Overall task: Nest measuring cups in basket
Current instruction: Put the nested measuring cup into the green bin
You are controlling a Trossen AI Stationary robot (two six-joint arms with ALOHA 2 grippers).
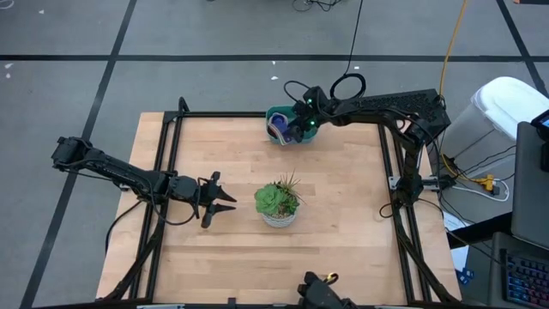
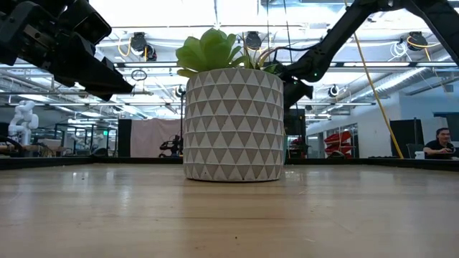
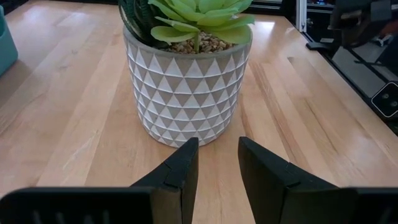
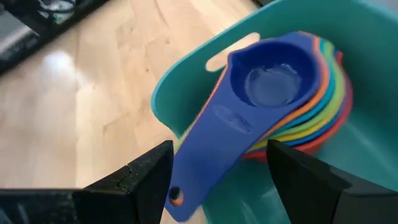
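Observation:
The teal basket (image 1: 273, 114) stands at the table's far edge, a little right of the middle. Inside it the measuring cups (image 4: 273, 81) sit nested one in another, a blue cup on top of orange, yellow, green and red rims. Their handles (image 4: 205, 155) lean out over the basket's wall (image 4: 186, 81). My right gripper (image 4: 221, 148) hangs open just above the basket, slanting down, one finger on either side of the blue handle. I cannot tell whether a finger touches it. My left gripper (image 3: 217, 146) stands partly open and raised at the table's left, pointing at the potted plant, with nothing between its fingers.
A green succulent in a white patterned pot (image 1: 278, 204) stands at the table's middle, right in front of my left gripper (image 1: 220, 199). Black frame rails (image 1: 393, 172) run along the table's left, right and far sides. Bare wood lies near the front edge.

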